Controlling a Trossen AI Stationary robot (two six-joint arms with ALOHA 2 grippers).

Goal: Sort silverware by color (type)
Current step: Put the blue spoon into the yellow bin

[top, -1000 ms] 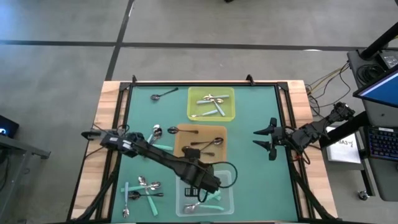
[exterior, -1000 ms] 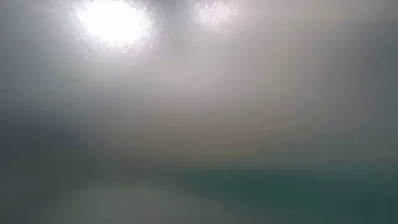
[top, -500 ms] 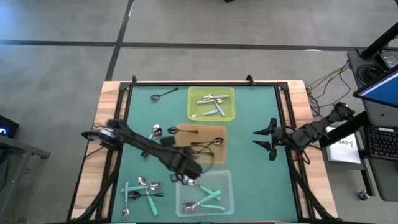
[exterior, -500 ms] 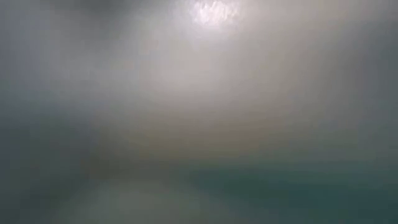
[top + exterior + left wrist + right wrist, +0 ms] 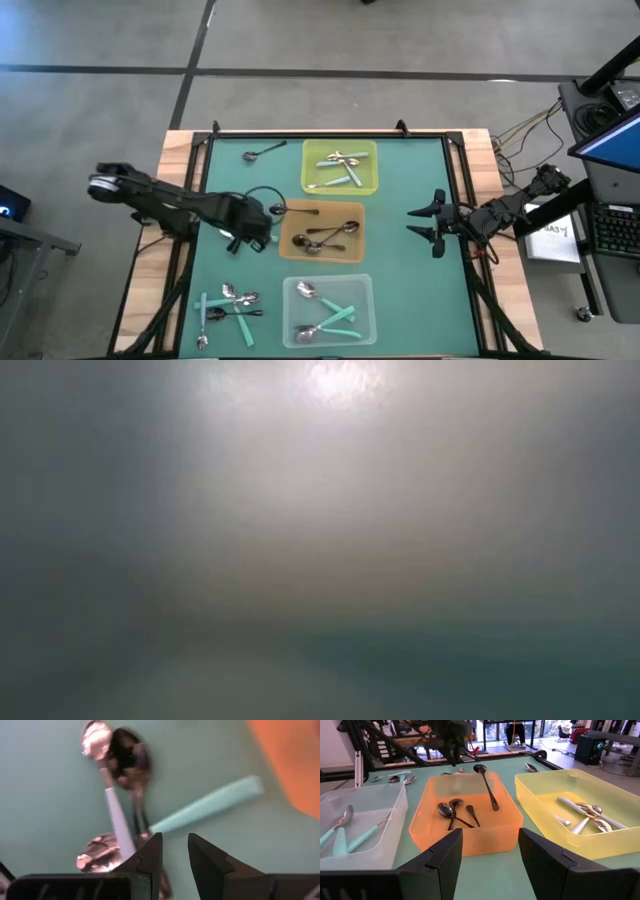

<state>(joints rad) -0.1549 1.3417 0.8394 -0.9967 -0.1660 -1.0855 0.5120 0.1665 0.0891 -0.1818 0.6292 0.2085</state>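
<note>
My left gripper (image 5: 250,230) (image 5: 175,846) points down over a small heap of loose silverware left of the orange tray. Its fingers stand a little apart with bare table between them. Below it lie a teal-handled spoon (image 5: 210,802), a pale-handled spoon (image 5: 111,795) and a dark spoon (image 5: 131,762). The yellow tray (image 5: 372,150) holds shiny spoons. Dark ones lie in the orange tray (image 5: 292,240), and teal-handled ones in the clear tray (image 5: 365,300). My right gripper (image 5: 432,224) (image 5: 487,845) waits open at the table's right side.
Another heap of spoons (image 5: 228,302) lies at the near left, and one dark spoon (image 5: 262,152) at the far left. A dark spoon (image 5: 290,210) rests across the orange tray's left rim. The low view is fogged and shows nothing.
My left gripper has swung from over the clear tray toward the table's left and far side. It has rolled about its own axis and sunk a little, and now stands over the loose spoons left of the orange tray. Its finger gap looks unchanged.
</note>
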